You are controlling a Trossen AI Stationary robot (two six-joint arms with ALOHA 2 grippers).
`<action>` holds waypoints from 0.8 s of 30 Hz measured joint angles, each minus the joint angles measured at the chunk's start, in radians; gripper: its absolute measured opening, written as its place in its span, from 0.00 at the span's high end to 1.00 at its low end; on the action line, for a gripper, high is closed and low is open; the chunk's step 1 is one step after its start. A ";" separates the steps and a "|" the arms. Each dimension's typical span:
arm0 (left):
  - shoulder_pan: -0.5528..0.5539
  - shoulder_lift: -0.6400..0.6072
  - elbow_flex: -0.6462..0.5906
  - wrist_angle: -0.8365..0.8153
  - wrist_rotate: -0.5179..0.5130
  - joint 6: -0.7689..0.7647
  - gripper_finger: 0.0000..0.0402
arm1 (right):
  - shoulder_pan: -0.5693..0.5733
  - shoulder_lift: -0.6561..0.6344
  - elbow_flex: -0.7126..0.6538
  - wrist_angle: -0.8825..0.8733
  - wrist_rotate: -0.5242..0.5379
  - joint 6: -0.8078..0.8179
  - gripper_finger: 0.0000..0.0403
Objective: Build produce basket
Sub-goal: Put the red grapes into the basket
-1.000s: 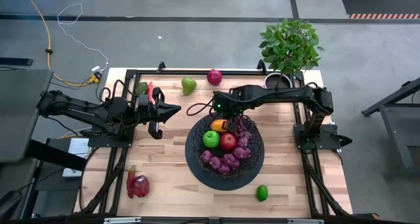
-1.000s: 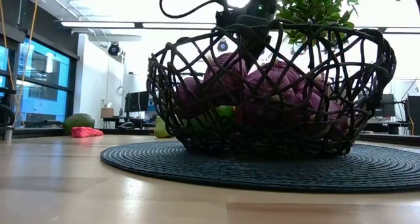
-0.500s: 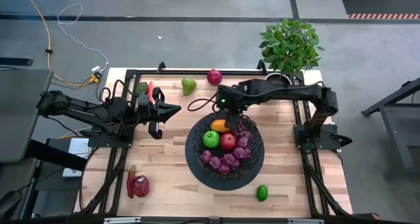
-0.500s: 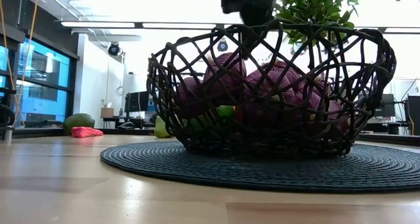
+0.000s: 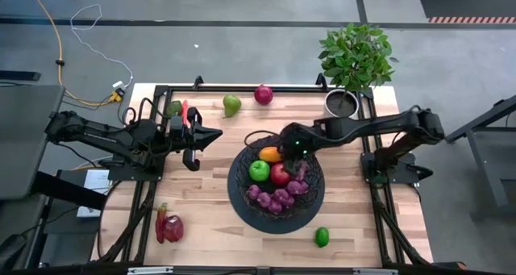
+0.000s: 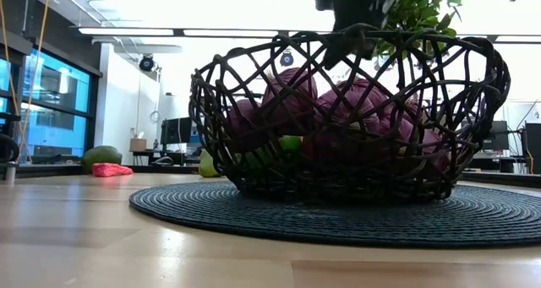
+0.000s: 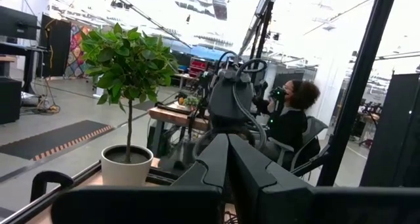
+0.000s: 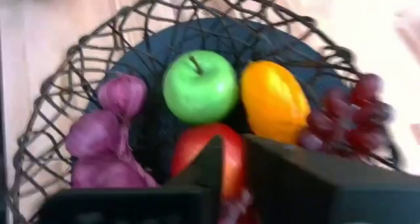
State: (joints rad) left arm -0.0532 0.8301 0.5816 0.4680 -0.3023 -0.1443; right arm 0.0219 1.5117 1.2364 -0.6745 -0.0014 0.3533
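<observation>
- The basket (image 5: 276,186) sits on a round dark mat (image 5: 242,209) mid-table, directly below the right gripper (image 5: 288,145), which hangs over its far rim.
- The basket already holds a good share of the produce: a green apple (image 8: 200,86), an orange-yellow fruit (image 8: 273,100), a red apple (image 8: 210,159), dark grapes (image 8: 348,115) and purple bulbs (image 8: 108,129), all just ahead of and beneath the right gripper's fingers.
- The right gripper's fingers (image 8: 210,165) are nearly together with only a thin gap, and nothing is between them, so I judge it has no load at present.
- The left gripper (image 5: 211,135) waits off to the basket's left side, well apart from it; its fingers (image 7: 213,161) are pressed together and empty.
- Left to gather, judging by what lies outside the basket: a green pear (image 5: 231,106) and a red fruit (image 5: 263,94) on the far side of the right gripper, a green fruit (image 5: 175,107) and a red pepper (image 5: 185,111) beyond the left gripper.
- Also left: a lime (image 5: 322,236) and a red piece of produce (image 5: 170,227) at the near edge, far from both grippers.
- Roughly half is done, by my estimate.
</observation>
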 joint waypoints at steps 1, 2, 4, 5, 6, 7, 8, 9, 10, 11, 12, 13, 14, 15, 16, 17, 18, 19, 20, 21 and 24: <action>0.000 0.000 0.000 0.000 0.000 0.000 1.00 | 0.000 0.014 0.000 0.003 -0.003 0.005 0.95; 0.000 0.000 0.000 0.000 0.000 -0.001 1.00 | 0.000 0.029 0.000 -0.005 -0.002 0.006 0.97; 0.000 0.000 0.000 0.000 -0.001 -0.001 1.00 | 0.000 0.055 0.010 -0.017 0.001 0.008 0.95; 0.000 0.000 0.000 0.001 -0.006 -0.001 1.00 | 0.000 0.064 0.017 -0.019 0.001 0.004 0.95; 0.000 0.000 0.000 0.000 -0.012 -0.001 1.00 | 0.000 0.073 0.023 -0.018 -0.003 -0.006 0.97; 0.000 0.000 0.000 0.000 -0.018 -0.001 1.00 | 0.000 0.084 0.027 -0.017 -0.010 -0.016 0.98; 0.000 0.000 0.000 0.000 -0.021 -0.001 1.00 | 0.000 0.096 0.028 -0.024 -0.012 -0.021 0.99; 0.000 0.000 0.000 0.001 -0.023 -0.001 1.00 | 0.000 0.107 0.027 -0.043 -0.009 -0.020 0.99; 0.000 0.000 0.000 0.001 -0.023 -0.001 1.00 | 0.000 0.116 0.026 -0.064 -0.004 -0.016 0.98; 0.000 0.000 0.000 0.000 -0.023 -0.001 1.00 | 0.000 0.118 0.025 -0.081 0.002 -0.014 0.98; 0.000 0.000 0.000 0.000 -0.023 -0.001 1.00 | -0.002 0.119 0.026 -0.093 0.005 -0.015 0.99; 0.000 0.000 0.000 0.001 -0.023 -0.001 1.00 | -0.002 0.119 0.027 -0.111 0.006 -0.019 0.99; 0.000 0.000 0.000 0.001 -0.023 -0.001 1.00 | -0.002 0.119 0.027 -0.135 0.007 -0.021 1.00; 0.000 0.000 0.000 0.000 -0.024 -0.001 1.00 | -0.002 0.119 0.027 -0.161 0.013 -0.022 0.99; 0.000 0.000 0.000 0.000 -0.026 -0.001 1.00 | -0.002 0.119 0.026 -0.177 0.021 -0.022 0.99; 0.000 0.000 0.000 0.001 -0.027 -0.001 1.00 | -0.002 0.115 0.026 -0.197 0.030 -0.022 0.99; 0.000 0.000 0.000 0.000 -0.027 -0.001 1.00 | -0.002 0.111 0.026 -0.223 0.037 -0.022 1.00; 0.000 0.000 0.000 0.000 -0.027 -0.001 1.00 | -0.002 0.107 0.026 -0.245 0.047 -0.027 1.00; 0.000 0.000 0.000 0.000 -0.027 -0.001 1.00 | -0.002 0.103 0.026 -0.264 0.057 -0.033 1.00; 0.000 0.000 0.000 0.000 -0.027 -0.001 1.00 | -0.002 0.102 0.026 -0.286 0.070 -0.039 1.00; 0.000 0.000 0.000 0.000 -0.027 -0.001 1.00 | -0.002 0.098 0.026 -0.348 0.114 -0.043 1.00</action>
State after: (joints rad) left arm -0.0530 0.8303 0.5816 0.4683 -0.3290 -0.1455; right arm 0.0196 1.6094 1.2625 -1.0226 0.1127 0.3106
